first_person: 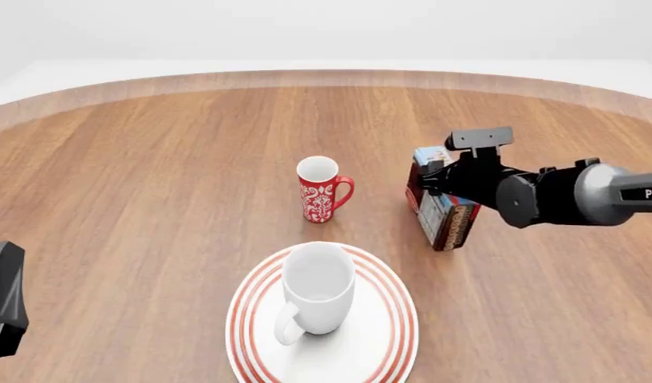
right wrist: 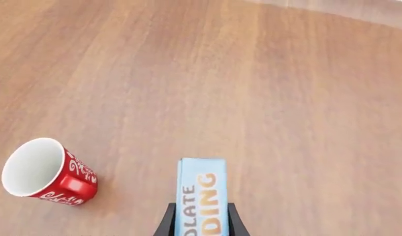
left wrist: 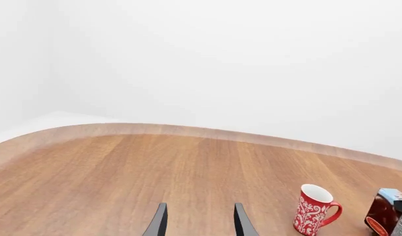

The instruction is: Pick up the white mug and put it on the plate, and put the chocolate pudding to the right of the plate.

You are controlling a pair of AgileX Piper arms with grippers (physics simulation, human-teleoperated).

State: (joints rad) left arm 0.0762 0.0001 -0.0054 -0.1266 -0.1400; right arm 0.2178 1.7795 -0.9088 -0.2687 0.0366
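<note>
the white mug (first_person: 318, 287) already stands upright on the plate (first_person: 395, 335), handle toward the camera-left. the right hand (first_person: 437, 195) is closed on the chocolate pudding (first_person: 440, 209), its fingers pinching the thin box by its broad faces; the box stands on edge, long axis running straight out ahead of the hand, lettered edge up. judged next: carry it low toward the bare table (first_person: 539, 319) right of the plate, keeping clear of the red mug (first_person: 320, 191) off to the hand's side. the left hand (left wrist: 199, 223) hangs open, holding nothing.
</note>
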